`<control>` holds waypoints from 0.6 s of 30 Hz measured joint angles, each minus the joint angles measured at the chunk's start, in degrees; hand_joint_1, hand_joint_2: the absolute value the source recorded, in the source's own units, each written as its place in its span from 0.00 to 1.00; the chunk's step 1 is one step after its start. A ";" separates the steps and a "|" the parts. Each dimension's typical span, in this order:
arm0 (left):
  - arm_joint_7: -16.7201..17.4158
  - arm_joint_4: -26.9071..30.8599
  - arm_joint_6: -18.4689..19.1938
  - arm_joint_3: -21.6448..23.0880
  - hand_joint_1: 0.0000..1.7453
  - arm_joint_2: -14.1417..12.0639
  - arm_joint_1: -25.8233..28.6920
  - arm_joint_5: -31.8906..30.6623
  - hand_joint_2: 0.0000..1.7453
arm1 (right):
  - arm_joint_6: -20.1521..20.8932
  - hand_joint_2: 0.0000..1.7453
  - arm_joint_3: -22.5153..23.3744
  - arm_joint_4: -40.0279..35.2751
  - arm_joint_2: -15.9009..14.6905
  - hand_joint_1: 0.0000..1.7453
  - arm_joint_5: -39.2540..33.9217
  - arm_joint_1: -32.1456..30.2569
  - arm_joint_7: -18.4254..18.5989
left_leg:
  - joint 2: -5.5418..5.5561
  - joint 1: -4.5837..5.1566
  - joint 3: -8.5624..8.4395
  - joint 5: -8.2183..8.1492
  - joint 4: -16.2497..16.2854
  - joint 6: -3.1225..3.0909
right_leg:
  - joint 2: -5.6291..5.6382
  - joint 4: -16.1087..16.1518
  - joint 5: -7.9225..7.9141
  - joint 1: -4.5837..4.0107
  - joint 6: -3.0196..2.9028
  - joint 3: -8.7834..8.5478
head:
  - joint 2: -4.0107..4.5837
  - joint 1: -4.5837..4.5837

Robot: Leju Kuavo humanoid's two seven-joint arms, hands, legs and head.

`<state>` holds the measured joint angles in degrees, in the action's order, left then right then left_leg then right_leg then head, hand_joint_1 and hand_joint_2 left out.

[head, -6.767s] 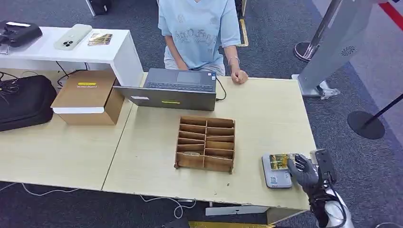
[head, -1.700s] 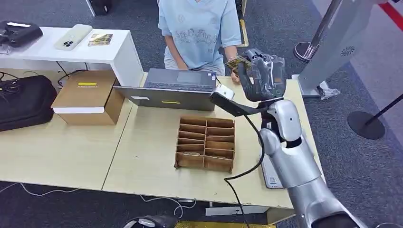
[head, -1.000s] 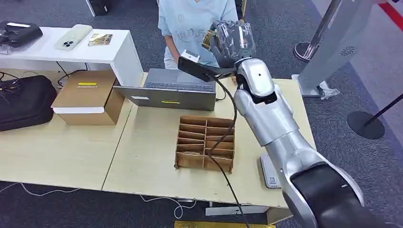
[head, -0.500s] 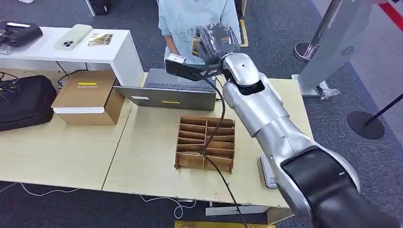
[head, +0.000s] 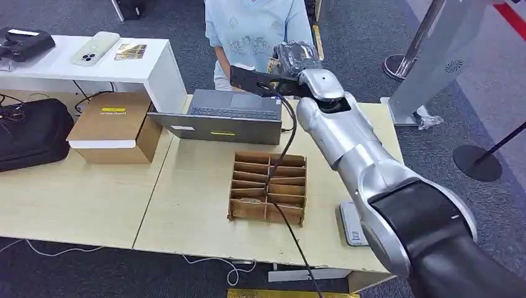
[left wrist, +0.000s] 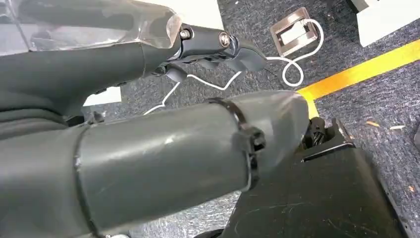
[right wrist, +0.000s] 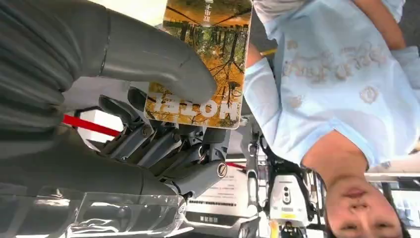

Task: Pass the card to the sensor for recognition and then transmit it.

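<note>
Pale wooden counter [head: 366, 143] below; right hand [head: 296, 54], gripping the orange printed card [right wrist: 208, 59], has swung upper-centre toward the person [head: 254, 31], so handover nears.

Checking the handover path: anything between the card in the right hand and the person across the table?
Nothing visible blocks it. The right hand holds the card up in front of the person, above the far side of the laptop. The person's hand is not yet reaching for it.
</note>
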<state>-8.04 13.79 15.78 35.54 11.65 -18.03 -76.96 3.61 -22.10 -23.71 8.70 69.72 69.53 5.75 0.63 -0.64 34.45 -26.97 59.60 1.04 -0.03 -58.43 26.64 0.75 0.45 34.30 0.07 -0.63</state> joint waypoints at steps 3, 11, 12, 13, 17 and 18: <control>0.00 0.00 0.00 0.00 0.00 0.00 0.00 0.00 0.00 | 1.18 1.00 0.31 0.90 0.00 1.00 -0.04 0.50 0.90 | 0.00 0.00 0.00 0.00 0.00 0.00 | -0.01 0.00 0.00 0.00 0.00 0.00 | 0.00 -0.04; 0.87 0.00 -0.02 0.00 0.00 0.22 0.02 0.17 0.00 | 3.36 1.00 0.96 2.71 -0.02 1.00 0.81 1.77 2.82 | 0.00 0.00 -0.01 0.00 0.00 0.00 | 0.00 0.00 0.00 0.00 0.00 0.00 | 0.00 -0.02; 0.87 0.00 -0.02 0.00 0.00 0.24 0.02 0.17 0.00 | 3.41 1.00 0.96 2.86 -0.02 1.00 0.81 1.83 2.86 | 0.00 0.00 -0.01 0.00 0.00 0.00 | 0.00 0.00 0.00 0.00 0.00 0.00 | 0.00 -0.02; 0.87 0.00 -0.02 0.00 0.00 0.24 0.02 0.17 0.00 | 3.43 1.00 0.98 2.95 0.00 1.00 0.81 1.87 2.93 | 0.00 0.00 -0.01 0.00 0.00 0.00 | 0.00 0.00 0.00 0.00 0.00 0.00 | 0.00 0.00; 0.87 0.00 -0.02 0.00 0.00 0.26 0.02 0.15 0.00 | 3.82 1.00 1.00 3.50 -0.02 1.00 0.90 2.21 3.21 | 0.00 0.00 -0.01 0.00 0.00 0.00 | 0.01 0.00 0.00 0.00 0.00 0.00 | 0.00 -0.02; 0.90 0.00 0.00 0.00 0.00 0.28 0.02 0.17 0.00 | 4.06 1.00 1.00 3.67 -0.02 1.00 0.96 2.28 3.41 | 0.00 0.00 -0.01 0.00 0.00 0.00 | 0.01 0.00 0.00 0.00 0.00 0.00 | 0.00 0.00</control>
<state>-7.15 13.79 15.78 35.54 11.93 -18.01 -76.78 7.67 -21.09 -20.04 8.68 70.69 71.81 9.16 0.63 -0.65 34.44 -26.97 59.60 1.04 -0.03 -58.43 26.64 0.75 0.45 34.30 0.07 -0.63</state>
